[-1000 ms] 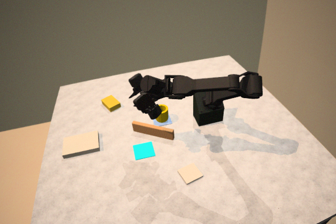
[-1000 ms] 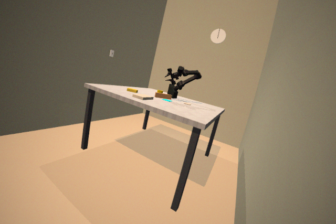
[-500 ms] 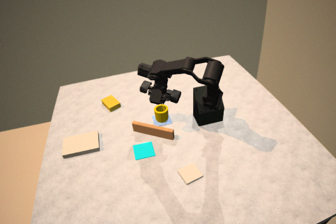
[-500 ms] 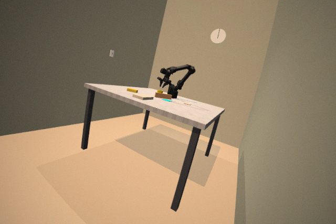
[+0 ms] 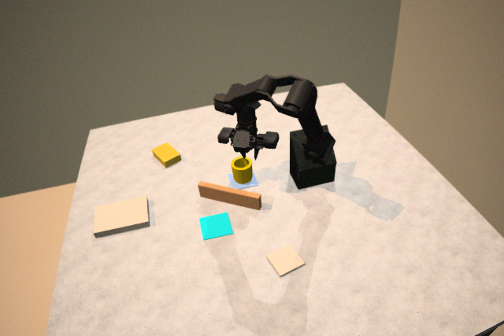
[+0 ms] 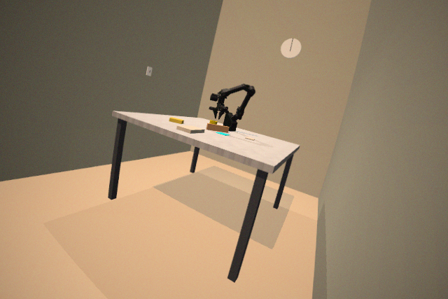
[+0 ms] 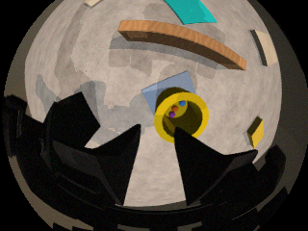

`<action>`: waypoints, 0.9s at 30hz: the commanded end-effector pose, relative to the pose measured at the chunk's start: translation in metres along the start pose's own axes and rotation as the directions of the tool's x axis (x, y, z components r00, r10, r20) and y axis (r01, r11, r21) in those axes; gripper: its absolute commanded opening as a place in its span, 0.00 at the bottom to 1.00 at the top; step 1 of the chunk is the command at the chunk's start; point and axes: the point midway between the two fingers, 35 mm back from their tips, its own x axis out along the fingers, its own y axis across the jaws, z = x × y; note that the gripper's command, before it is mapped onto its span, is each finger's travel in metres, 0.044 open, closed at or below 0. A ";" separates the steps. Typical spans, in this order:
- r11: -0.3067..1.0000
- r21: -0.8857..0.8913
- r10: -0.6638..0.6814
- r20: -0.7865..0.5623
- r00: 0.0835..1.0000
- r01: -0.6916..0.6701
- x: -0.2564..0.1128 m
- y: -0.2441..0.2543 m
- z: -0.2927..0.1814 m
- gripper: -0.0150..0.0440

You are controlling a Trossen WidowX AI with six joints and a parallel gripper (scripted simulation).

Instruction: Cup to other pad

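Barrier [image 5: 229,195] [image 6: 217,127] [image 7: 183,40] stands between our cup [image 5: 242,170] [image 6: 213,122] [image 7: 198,133] and cyan pad [image 5: 216,226] [image 6: 222,133] [image 7: 192,11]; our gripper [image 5: 250,156] [image 6: 218,117] [image 7: 158,130], jaws parted, empty.

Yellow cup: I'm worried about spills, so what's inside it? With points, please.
In the yellow cup [image 5: 242,173] [image 7: 161,126], the wrist view shows three marbles [image 7: 175,109]: blue, orange, purple. Its near wall and a fingertip hide part of the inside.

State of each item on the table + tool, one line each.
Tool: partly open, nothing between the fingers, above the cup
Cup: upright on the blue pad, holding marbles
Marbles: inside the cup, three visible
Blue pad: under the cup
Cyan pad: flat, bare
Orange-brown bar: standing on its long edge between the pads
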 end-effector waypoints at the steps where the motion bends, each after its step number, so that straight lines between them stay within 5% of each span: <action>1: 1.000 -0.003 -0.004 0.003 1.000 0.004 0.005 -0.002 0.000 0.54; 27: 1.000 -0.003 -0.004 0.005 1.000 0.004 0.048 -0.002 0.002 0.54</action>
